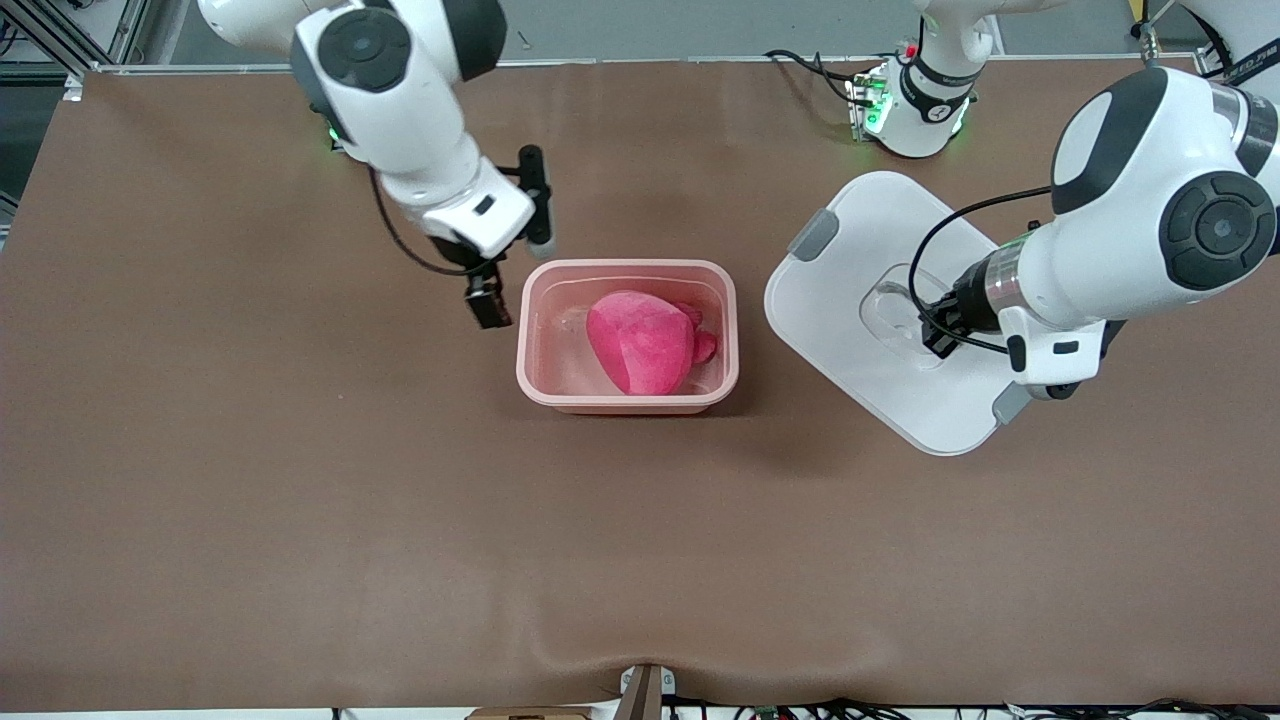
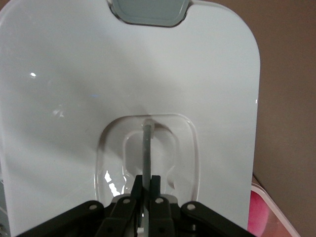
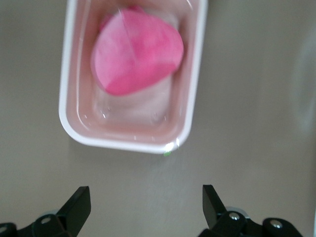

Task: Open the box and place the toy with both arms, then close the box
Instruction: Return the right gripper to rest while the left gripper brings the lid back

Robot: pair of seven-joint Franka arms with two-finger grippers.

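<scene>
- Both pincers are mine: right gripper (image 1: 510, 285) hangs beside the box (image 1: 627, 337) toward the right arm's end, fingers spread, empty.
- Left gripper (image 1: 932, 333) is clamped on the lid (image 1: 880, 310) at its centre handle (image 2: 147, 148), lid beside the box.
- Toy (image 1: 643, 341) lies in the box.
- Placing looks done; closing comes next: I must bring the lid squarely over the rim.

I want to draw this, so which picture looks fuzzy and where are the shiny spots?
Right wrist view: the toy and box look soft and blurry, with one bright glint on the rim. Left wrist view: small white glare spots on the lid. Front view: sharp, with a soft shadow beside the box.
</scene>
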